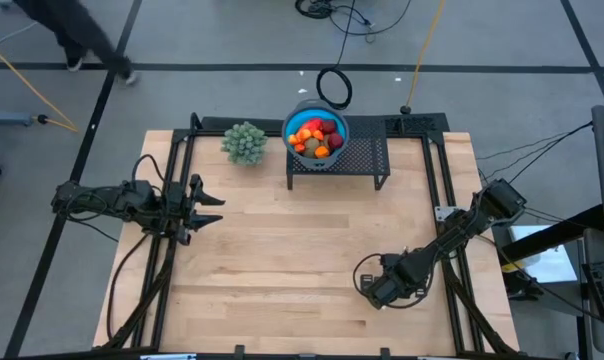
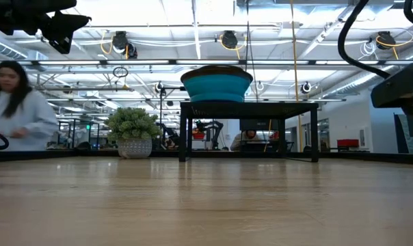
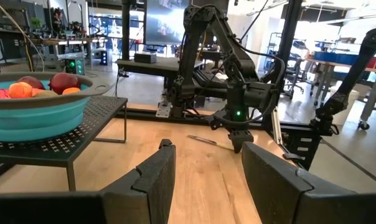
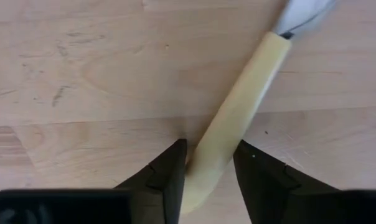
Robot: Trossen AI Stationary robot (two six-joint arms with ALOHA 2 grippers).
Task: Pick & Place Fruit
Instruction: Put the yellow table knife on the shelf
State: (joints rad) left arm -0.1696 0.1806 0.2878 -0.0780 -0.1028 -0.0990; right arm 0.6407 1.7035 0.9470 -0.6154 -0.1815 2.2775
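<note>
Right gripper (image 4: 208,171) low, seemingly pinching knife handle (image 4: 238,106)

Fruit (image 1: 316,138) (red, orange and olive-brown toy pcs) sits heaped in a blue bowl (image 1: 332,157) on a black rack, well apart from right gripper (image 1: 374,290) and across the table from left gripper (image 1: 204,204).

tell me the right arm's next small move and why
Probably finish closing and lift: the right gripper is low over the table with its fingers either side of the pale yellow knife handle, which lies flat on the wood.
</note>
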